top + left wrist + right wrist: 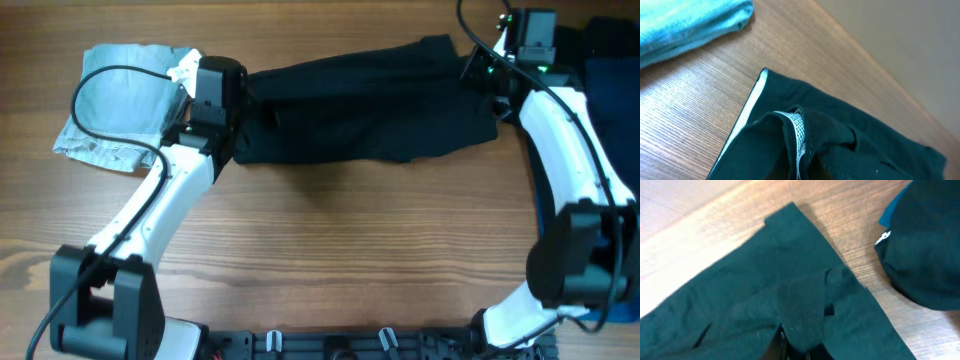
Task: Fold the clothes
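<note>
A dark green garment [370, 105] lies stretched across the back of the table between my two arms. My left gripper [238, 105] is shut on its left end, where the white-mesh waistband [797, 132] bunches up at the jaws. My right gripper [480, 70] is shut on its right end; a fold of the dark cloth [800, 310] is pinched at the jaws [799, 347]. The fingertips themselves are mostly hidden by cloth in both wrist views.
A folded light blue-grey garment [120, 105] lies at the back left and shows in the left wrist view [685, 22]. A pile of dark navy and blue clothes [605, 70] sits at the right edge, seen also in the right wrist view [925, 245].
</note>
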